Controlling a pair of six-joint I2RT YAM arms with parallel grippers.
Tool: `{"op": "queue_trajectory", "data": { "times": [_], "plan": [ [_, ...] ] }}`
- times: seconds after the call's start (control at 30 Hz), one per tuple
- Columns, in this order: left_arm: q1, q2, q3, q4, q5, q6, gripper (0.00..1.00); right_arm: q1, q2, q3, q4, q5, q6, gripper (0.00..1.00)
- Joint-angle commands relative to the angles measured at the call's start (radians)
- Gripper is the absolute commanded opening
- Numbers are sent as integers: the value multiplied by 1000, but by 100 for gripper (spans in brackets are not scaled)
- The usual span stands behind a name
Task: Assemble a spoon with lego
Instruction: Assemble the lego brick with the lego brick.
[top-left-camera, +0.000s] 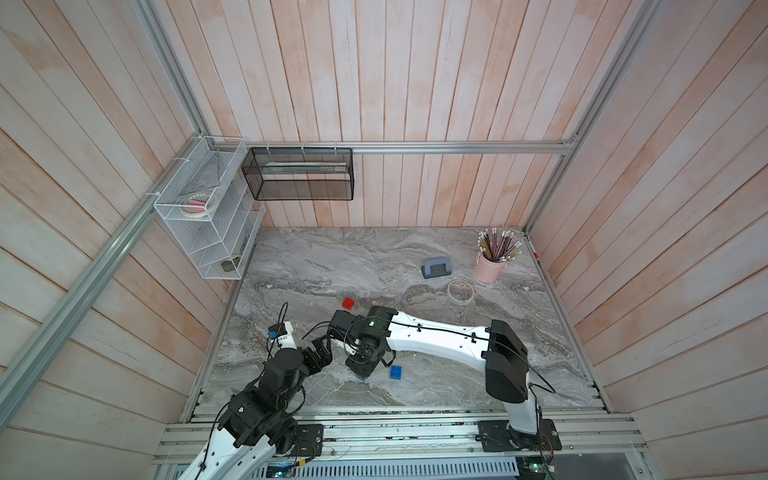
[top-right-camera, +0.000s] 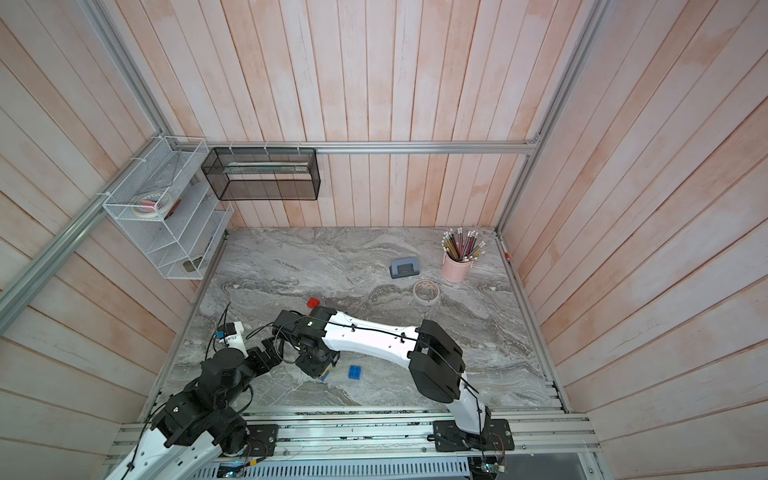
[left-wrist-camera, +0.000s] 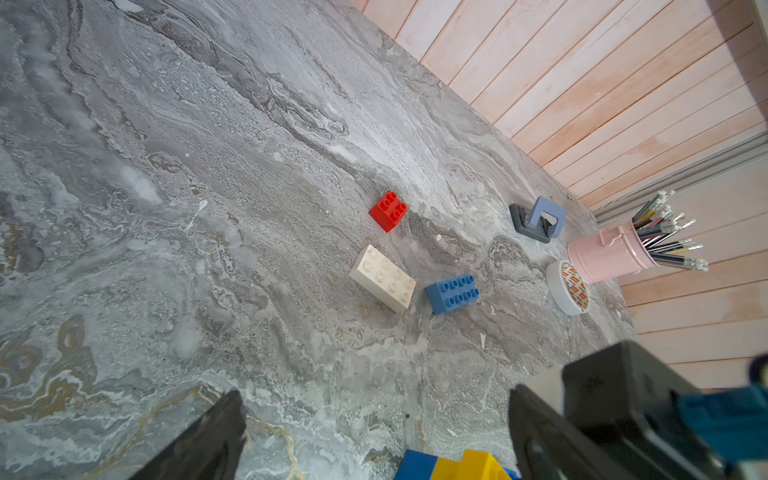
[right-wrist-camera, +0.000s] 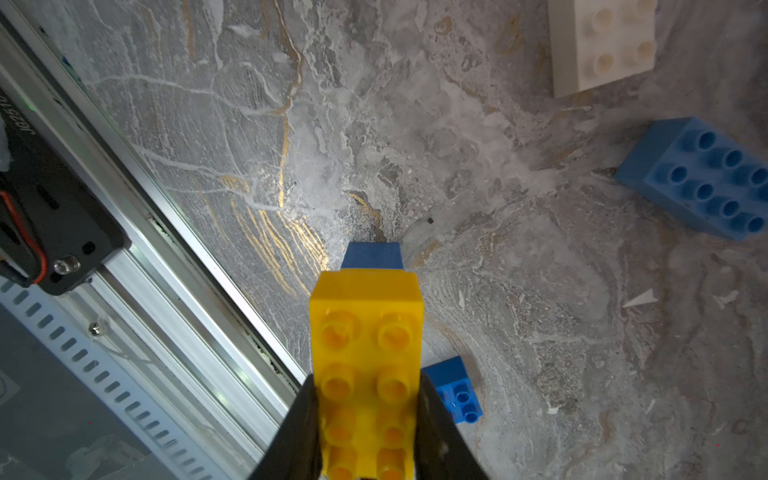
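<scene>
My right gripper (right-wrist-camera: 368, 386) is shut on a long yellow lego brick (right-wrist-camera: 365, 332) joined onto a blue brick (right-wrist-camera: 372, 255). That pair is all of the spoon that shows, held low near the table's front in both top views (top-left-camera: 362, 372) (top-right-camera: 322, 372). A small blue brick (right-wrist-camera: 455, 390) (top-left-camera: 396, 372) lies right beside it. A long blue brick (left-wrist-camera: 453, 293), a white brick (left-wrist-camera: 384, 277) and a red square brick (left-wrist-camera: 388, 210) (top-left-camera: 348, 303) lie loose further back. My left gripper (left-wrist-camera: 374, 436) (top-left-camera: 322, 351) hangs open and empty, just left of the held piece.
At the back right are a grey-blue hole punch (top-left-camera: 436, 269), a tape roll (top-left-camera: 460, 291) and a pink cup of pencils (top-left-camera: 490, 266). A white wire rack (top-left-camera: 208, 216) and a black mesh basket (top-left-camera: 299, 174) hang on the walls. A metal rail (top-left-camera: 395, 415) edges the front.
</scene>
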Motion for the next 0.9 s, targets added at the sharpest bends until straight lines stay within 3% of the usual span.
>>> {"op": "queue_trajectory", "data": {
  "times": [0.0, 0.87],
  "plan": [
    [-12, -13, 26, 45, 32, -3, 100, 17, 68, -6, -30, 43, 30, 21],
    [-12, -9, 27, 65, 40, 7, 100, 22, 74, 110, -44, 103, 66, 46]
  ]
}}
